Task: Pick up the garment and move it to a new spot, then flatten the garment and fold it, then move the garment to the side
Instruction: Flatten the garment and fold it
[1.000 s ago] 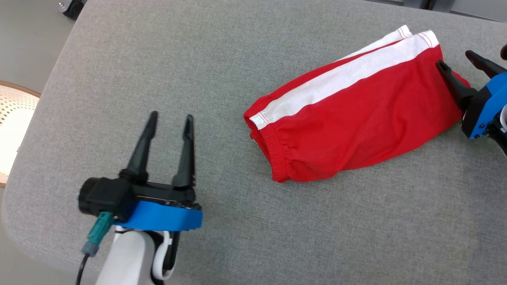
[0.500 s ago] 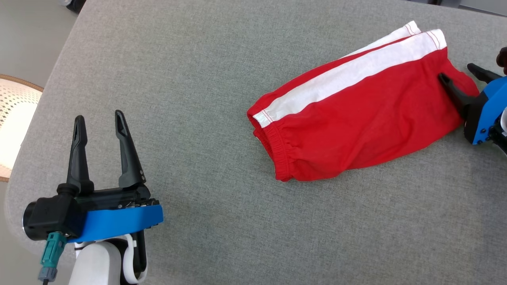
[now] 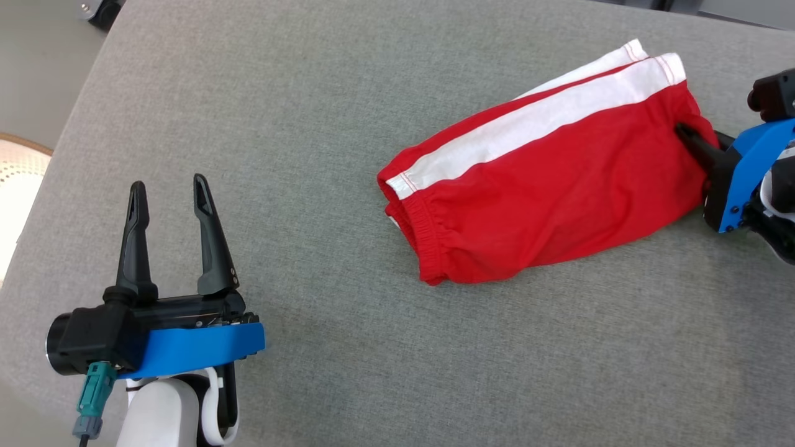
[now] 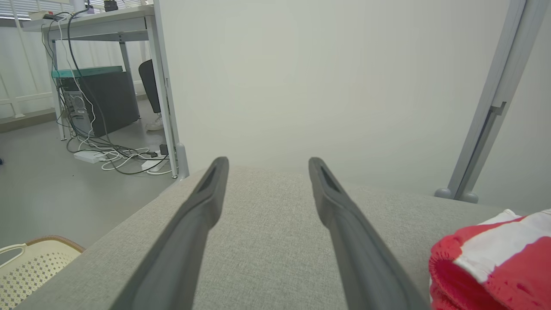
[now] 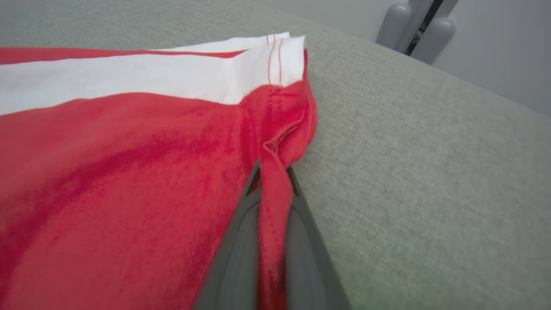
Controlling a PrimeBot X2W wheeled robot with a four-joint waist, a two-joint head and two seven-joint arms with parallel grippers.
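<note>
Right claw (image 3: pixel 689 139) is clenched on a hem fold of the red shorts (image 3: pixel 546 186), which stretch away from its tips across the grey desk (image 3: pixel 372 93). Left claw (image 3: pixel 168 184), well apart past the waistband end, stands released over the desk.

I work over a grey fabric-covered surface (image 3: pixel 348 372). Directly on it lie red shorts (image 3: pixel 546 205) with a white side stripe (image 3: pixel 534 119). Left of the shorts, the fabric runs to a rounded corner.
</note>
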